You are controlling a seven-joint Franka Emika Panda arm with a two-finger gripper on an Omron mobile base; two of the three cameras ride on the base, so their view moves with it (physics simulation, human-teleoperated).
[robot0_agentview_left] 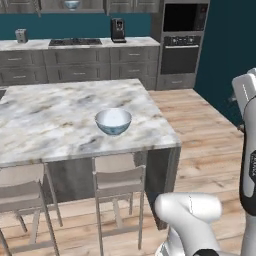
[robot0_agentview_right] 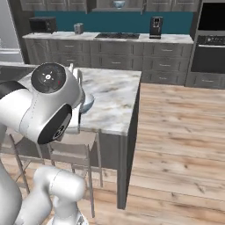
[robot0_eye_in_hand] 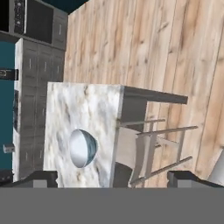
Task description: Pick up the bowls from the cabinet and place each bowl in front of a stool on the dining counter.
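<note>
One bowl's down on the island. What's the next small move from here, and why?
Probably pull the arm back and turn toward the cabinet. One bowl already sits on the dining counter in front of a stool, the gripper is open and empty, and a second bowl shows on the cabinet shelf.

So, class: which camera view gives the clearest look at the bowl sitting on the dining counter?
The left base view: the bowl sits whole and unblocked on the dining counter, above a stool. In the right base view the arm hides most of it. The hand view shows it whole but rolled sideways.
</note>
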